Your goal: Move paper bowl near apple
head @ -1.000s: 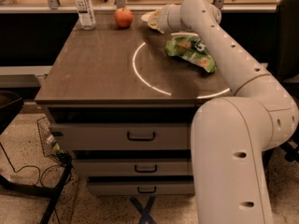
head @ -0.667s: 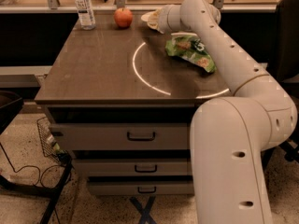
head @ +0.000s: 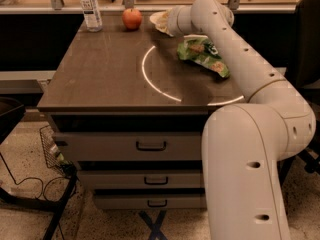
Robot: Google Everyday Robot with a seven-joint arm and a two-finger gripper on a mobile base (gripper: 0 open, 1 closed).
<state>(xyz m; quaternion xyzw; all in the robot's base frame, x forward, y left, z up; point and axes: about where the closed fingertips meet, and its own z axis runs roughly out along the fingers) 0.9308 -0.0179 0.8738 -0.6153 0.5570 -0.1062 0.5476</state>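
Note:
The paper bowl [head: 158, 20] is off-white and sits tilted at the far edge of the table, right of the apple. The apple [head: 132, 18] is red with yellow patches and stands at the far edge, about a bowl's width left of the bowl. My gripper [head: 166, 22] is at the end of the white arm that reaches across the table's right side. It is opening at the bowl's right rim, and the wrist hides most of it.
A clear plastic bottle [head: 90, 9] with a white label stands at the far left corner. A green snack bag [head: 204, 54] lies under the arm on the right. The dark table [head: 100, 79] has drawers below it. A wire basket [head: 50, 149] is on the floor at left.

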